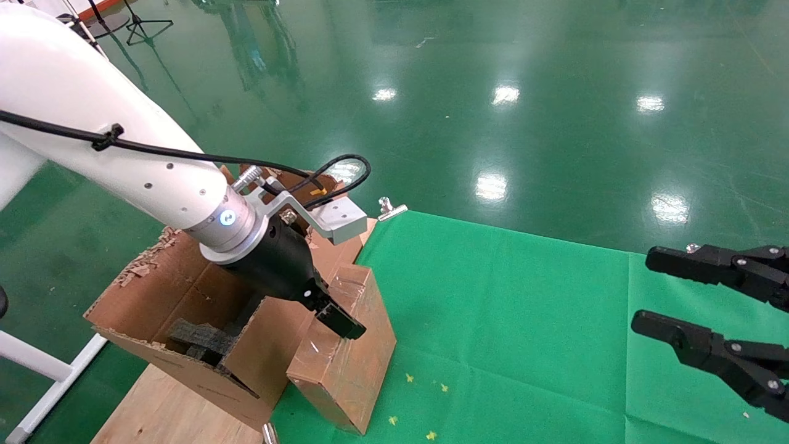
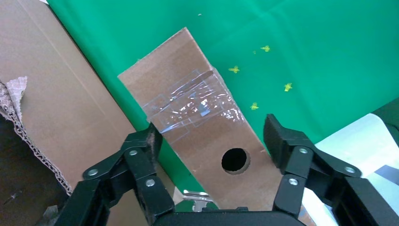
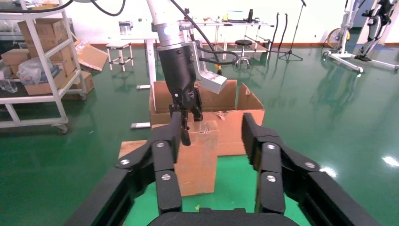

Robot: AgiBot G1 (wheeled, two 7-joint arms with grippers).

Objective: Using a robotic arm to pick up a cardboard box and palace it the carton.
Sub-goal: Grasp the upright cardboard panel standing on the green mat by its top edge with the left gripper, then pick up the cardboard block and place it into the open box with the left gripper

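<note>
The small brown cardboard box point(image 1: 351, 364) stands on the green cloth right beside the large torn-flapped carton point(image 1: 185, 370). Its taped top face has a round hole point(image 2: 235, 160). My left gripper point(image 1: 336, 317), on the white arm, hangs open just above the box top point(image 2: 188, 80). One finger is to each side of the box, and green cloth shows between one finger and the box edge. In the right wrist view the left gripper point(image 3: 190, 123) sits at the top of the box point(image 3: 200, 160), in front of the carton point(image 3: 235, 127). My right gripper point(image 1: 647, 290) is open and holds nothing at the far right.
Black foam blocks point(image 1: 197, 339) lie inside the carton. The green cloth point(image 1: 524, 320) is held by a metal clip point(image 1: 391, 208) at its far corner. A wooden board point(image 1: 160, 413) lies under the carton. A white frame leg point(image 1: 49, 370) stands at the left.
</note>
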